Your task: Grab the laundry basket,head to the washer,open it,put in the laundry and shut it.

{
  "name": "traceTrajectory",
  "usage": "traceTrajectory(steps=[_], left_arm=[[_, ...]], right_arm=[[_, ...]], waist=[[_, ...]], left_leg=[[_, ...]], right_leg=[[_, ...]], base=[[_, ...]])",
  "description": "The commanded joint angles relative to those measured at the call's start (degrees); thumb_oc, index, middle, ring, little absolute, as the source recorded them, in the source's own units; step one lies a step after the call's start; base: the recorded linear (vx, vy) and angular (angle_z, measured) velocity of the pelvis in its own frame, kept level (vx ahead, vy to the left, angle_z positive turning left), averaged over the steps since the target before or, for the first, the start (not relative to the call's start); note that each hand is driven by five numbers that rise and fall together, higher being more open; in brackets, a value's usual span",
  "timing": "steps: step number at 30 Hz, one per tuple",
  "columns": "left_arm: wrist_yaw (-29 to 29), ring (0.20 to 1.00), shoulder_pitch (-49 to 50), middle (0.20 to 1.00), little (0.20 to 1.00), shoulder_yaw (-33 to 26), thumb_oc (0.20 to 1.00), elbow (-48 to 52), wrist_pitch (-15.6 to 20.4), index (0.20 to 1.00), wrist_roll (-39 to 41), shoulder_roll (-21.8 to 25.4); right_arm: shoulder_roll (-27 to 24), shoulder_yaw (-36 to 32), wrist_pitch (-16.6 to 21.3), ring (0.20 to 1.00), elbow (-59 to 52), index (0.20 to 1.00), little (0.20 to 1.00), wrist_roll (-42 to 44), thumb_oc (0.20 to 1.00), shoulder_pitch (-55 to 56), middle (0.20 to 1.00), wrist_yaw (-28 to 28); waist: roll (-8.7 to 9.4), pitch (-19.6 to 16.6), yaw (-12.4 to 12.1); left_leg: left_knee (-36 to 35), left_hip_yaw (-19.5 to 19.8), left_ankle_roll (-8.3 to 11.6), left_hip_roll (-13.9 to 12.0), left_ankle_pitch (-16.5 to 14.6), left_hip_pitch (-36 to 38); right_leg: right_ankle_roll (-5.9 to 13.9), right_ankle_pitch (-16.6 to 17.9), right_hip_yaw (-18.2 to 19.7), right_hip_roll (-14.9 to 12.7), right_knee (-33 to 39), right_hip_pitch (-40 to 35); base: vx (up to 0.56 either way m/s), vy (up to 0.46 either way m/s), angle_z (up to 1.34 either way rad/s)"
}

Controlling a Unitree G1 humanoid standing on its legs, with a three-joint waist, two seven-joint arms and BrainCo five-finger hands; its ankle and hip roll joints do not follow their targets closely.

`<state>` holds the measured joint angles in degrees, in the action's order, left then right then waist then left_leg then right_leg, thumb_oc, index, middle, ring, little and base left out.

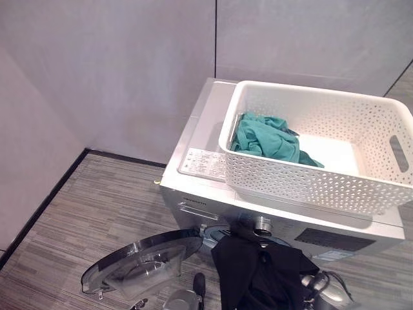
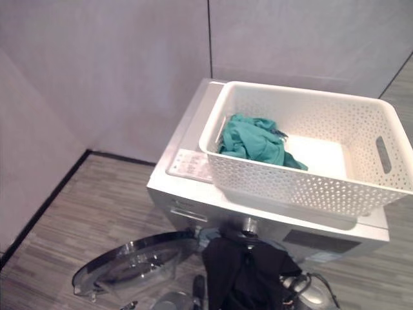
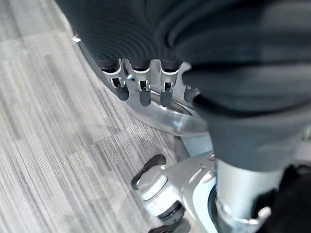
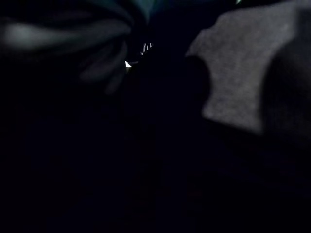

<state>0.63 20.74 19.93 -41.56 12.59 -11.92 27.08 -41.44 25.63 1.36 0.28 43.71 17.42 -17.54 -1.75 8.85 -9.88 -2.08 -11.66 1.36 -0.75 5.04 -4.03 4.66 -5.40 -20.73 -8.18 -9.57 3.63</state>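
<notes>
Fingers (image 3: 141,90) of the left hand (image 3: 146,73) hang relaxed over the open door (image 1: 145,261); the right hand's grip I cannot tell. Black cloth (image 1: 258,271) drapes at the washer (image 1: 200,187) mouth; teal cloth (image 1: 268,139) lies in the basket's (image 1: 322,187) left corner. Cloth could slip to the floor (image 1: 97,200).

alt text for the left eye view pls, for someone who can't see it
A white perforated laundry basket sits on top of a silver front-loading washer, with a teal garment bunched in its left end. Below, the washer door is swung open to the left over the striped floor, and a black garment hangs at the opening.
</notes>
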Motion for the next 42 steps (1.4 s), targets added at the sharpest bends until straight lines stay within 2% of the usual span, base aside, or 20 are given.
traceTrajectory(steps=[1,4,6,7,8,10,14,17,19,20,21,23,24,26,28,32,34,35,37,42], left_arm=[[0.7,1.0,-2.0,1.0,1.0,1.1,1.0,2.7,3.5,1.0,-2.6,3.8],[0.1,1.0,-4.7,1.0,1.0,1.2,1.0,2.9,3.1,1.0,-3.2,5.6],[-0.4,1.0,-5.8,1.0,1.0,0.1,1.0,3.2,2.9,1.0,-2.2,7.3],[-0.3,1.0,-5.8,1.0,1.0,0.1,1.0,3.2,2.9,1.0,-2.2,7.3],[-1.1,1.0,-6.4,1.0,1.0,-0.3,1.0,1.0,2.5,1.0,-1.4,7.0],[-1.3,1.0,-7.5,1.0,1.0,0.8,1.0,-0.7,2.5,1.0,-2.3,6.7],[-2.0,1.0,-8.9,1.0,1.0,1.4,1.0,-3.5,1.9,1.0,-2.5,4.6],[-1.7,1.0,-11.2,1.0,1.0,3.1,1.0,-4.1,1.7,1.0,-1.8,2.9],[-1.9,1.0,-13.8,1.0,1.0,5.1,1.0,-4.7,1.6,1.0,-3.2,2.5],[-2.0,1.0,-13.8,1.0,1.0,5.1,1.0,-4.8,1.6,1.0,-3.2,2.5],[-2.7,1.0,-14.6,1.0,1.0,4.4,1.0,-5.8,1.1,1.0,-2.6,1.9],[-3.5,1.0,-15.2,1.0,1.0,4.0,1.0,-6.8,0.9,1.0,-2.1,1.7],[-4.5,1.0,-16.2,1.0,1.0,3.2,1.0,-7.9,0.4,1.0,-0.5,1.1],[-5.2,1.0,-18.1,1.0,1.0,3.7,1.0,-7.9,0.5,1.0,-0.2,0.8],[-5.7,1.0,-18.4,1.0,1.0,3.5,1.0,-6.7,0.6,1.0,1.7,0.9],[-6.8,1.0,-18.3,1.0,1.0,3.1,1.0,-7.0,1.0,1.0,3.4,0.7],[-7.6,1.0,-18.3,1.0,1.0,2.9,1.0,-7.6,0.8,1.0,3.4,0.2],[-7.7,1.0,-18.5,1.0,1.0,2.8,1.0,-7.7,0.9,1.0,3.3,0.3],[-8.1,1.0,-17.9,1.0,1.0,3.0,1.0,-9.8,0.2,1.0,2.2,-0.5],[-8.9,1.0,-17.6,1.0,1.0,2.5,1.0,-11.5,0.2,1.0,2.7,-2.3]], right_arm=[[-0.7,-0.6,3.4,0.2,-3.3,0.2,0.2,-1.3,0.2,-2.4,0.2,-1.4],[0.3,-0.3,3.4,0.2,2.5,0.2,0.2,-4.5,0.2,-2.4,0.2,-1.6],[0.5,0.6,3.2,0.2,2.2,0.2,0.2,-4.4,0.2,-3.2,0.2,-1.9],[0.5,0.6,3.2,0.2,2.2,0.2,0.2,-4.4,0.2,-3.2,0.2,-1.9],[0.4,2.0,2.9,0.2,2.9,0.2,0.2,-4.2,0.2,-4.2,0.2,-2.4],[-0.1,3.8,2.9,0.2,2.3,0.2,0.2,-3.7,0.2,-5.5,0.2,-2.7],[-0.3,4.2,3.5,0.2,2.8,0.2,0.2,-4.0,0.2,-6.4,0.2,-2.0],[-0.4,1.9,4.5,0.2,5.5,0.2,0.2,-6.3,0.2,-6.0,0.2,0.4],[-0.3,1.1,5.0,0.2,6.3,0.2,0.2,-5.6,0.2,-6.5,0.2,1.4],[-0.4,1.1,5.0,0.2,6.2,0.2,0.2,-5.6,0.2,-6.5,0.2,1.4],[0.3,1.3,4.9,0.2,6.7,0.2,0.2,-5.7,0.2,-6.4,0.2,1.6],[0.8,1.7,4.9,0.2,6.8,0.2,0.2,-5.7,0.2,-6.9,0.2,1.8],[1.7,2.1,4.7,0.2,6.7,0.2,0.2,-4.5,0.2,-7.1,0.2,1.9],[3.6,2.1,4.3,0.2,8.9,0.2,0.2,-3.7,0.2,-7.8,0.2,2.7],[4.8,1.4,4.9,0.2,10.1,0.2,0.2,-3.7,0.2,-7.6,0.2,3.5],[6.8,2.3,4.9,0.2,16.2,0.2,0.2,-5.5,0.2,-9.0,0.2,4.4],[8.4,2.3,5.2,0.2,18.5,0.2,0.2,-6.8,0.2,-9.8,0.2,5.8],[8.5,2.3,5.3,0.2,18.6,0.2,0.2,-6.8,0.2,-10.0,0.2,5.8],[9.0,1.8,5.6,0.2,17.5,0.2,0.2,-7.2,0.2,-9.6,0.2,6.7],[10.5,-1.2,7.1,0.2,17.7,0.2,0.2,-7.1,0.2,-9.2,0.2,8.7]], waist=[[2.6,3.2,0.4],[1.98,4.2,1.5],[1.96,5.1,1.8],[1.99,5.0,1.8],[2.22,5.3,0.7],[3.23,5.4,0.0],[3.01,5.7,-0.2],[1.99,7.6,0.7],[1.99,8.6,2.3],[1.95,8.7,2.3],[2.6,9.0,1.7],[2.94,9.1,1.6],[3.3,8.9,1.7],[1.74,8.9,2.9],[1.24,10.1,3.2],[0.28,11.8,3.0],[0.04,12.3,2.7],[0.21,12.5,2.7],[0.7,13.6,2.9],[1.29,14.7,4.0]], left_leg=[[5.9,0.6,0.41,0.0,-7.0,-0.7],[6.3,-0.2,-0.06,0.1,-6.5,-3.2],[8.0,0.3,-0.9,-0.7,-5.9,-5.1],[8.0,0.3,-0.9,-0.6,-5.9,-5.2],[8.5,-0.1,-1.07,-1.1,-5.5,-6.4],[7.7,0.0,-0.49,-0.8,-4.4,-6.5],[7.9,0.7,0.36,-1.5,-3.6,-7.1],[14.3,2.0,2.34,-2.0,-3.3,-10.8],[17.3,-1.3,4.46,-6.0,-3.1,-12.4],[17.5,-1.3,4.56,-6.0,-3.3,-12.4],[18.5,0.8,4.92,-8.2,-3.7,-12.2],[20.1,2.6,4.85,-8.5,-4.6,-12.4],[21.2,5.1,4.57,-8.6,-7.5,-10.4],[13.6,4.9,3.61,-7.3,-5.7,-7.1],[15.5,5.4,2.3,-4.9,-7.1,-8.6],[17.2,3.9,1.0,-3.3,-8.7,-10.0],[18.5,3.4,1.13,-3.2,-10.6,-10.4],[18.5,2.8,0.67,-3.0,-9.3,-11.1],[23.5,1.2,0.34,-3.7,-13.9,-11.7],[22.7,-2.1,-1.13,-3.7,-13.2,-11.0]], right_leg=[[6.19,11.0,-0.5,-4.8,9.6,-1.3],[6.89,12.5,4.7,-5.5,9.1,2.4],[4.8,7.9,8.2,-1.9,2.7,4.4],[4.79,7.9,8.2,-1.9,2.7,4.5],[3.05,3.2,5.3,0.4,-1.3,4.3],[1.76,1.8,4.3,1.8,0.6,3.3],[0.7,1.5,4.0,3.5,1.6,2.6],[-0.64,1.0,1.0,3.9,2.8,1.9],[-0.78,-0.5,-0.6,3.3,2.1,1.8],[-0.82,-0.6,-0.5,3.3,2.0,1.8],[-0.86,-0.3,-1.5,2.5,1.9,1.8],[-0.66,0.2,-1.6,2.2,2.3,1.6],[-0.08,0.6,-1.6,1.3,1.9,1.9],[0.52,1.9,-1.7,0.0,0.1,3.2],[0.85,2.2,-0.9,-3.1,-3.3,5.1],[1.85,3.7,0.6,-5.3,-4.8,8.1],[2.81,3.1,1.9,-5.6,-5.6,8.9],[2.24,4.3,1.4,-5.9,-5.2,9.4],[3.66,3.6,3.2,-6.7,-7.8,10.9],[5.42,8.3,3.4,-8.2,-8.2,13.1]], base=[[-0.13,0.148,-0.41],[-0.13,0.095,-0.51],[-0.13,-0.023,-0.12],[-0.19,-0.033,-0.01],[-0.13,-0.025,-0.09],[-0.12,-0.12,-0.06],[-0.05,-0.137,0.05],[-0.13,-0.153,0.24],[-0.06,-0.058,0.79],[-0.01,0.006,1.14],[-0.05,-0.001,0.77],[-0.03,0.026,-0.03],[-0.06,0.222,0.06],[-0.07,0.323,0.14],[-0.05,0.334,0.17],[-0.05,0.246,0.04],[-0.01,0.136,-0.26],[-0.05,0.127,-0.38],[0.02,0.177,-0.44],[-0.01,0.121,-0.3]])
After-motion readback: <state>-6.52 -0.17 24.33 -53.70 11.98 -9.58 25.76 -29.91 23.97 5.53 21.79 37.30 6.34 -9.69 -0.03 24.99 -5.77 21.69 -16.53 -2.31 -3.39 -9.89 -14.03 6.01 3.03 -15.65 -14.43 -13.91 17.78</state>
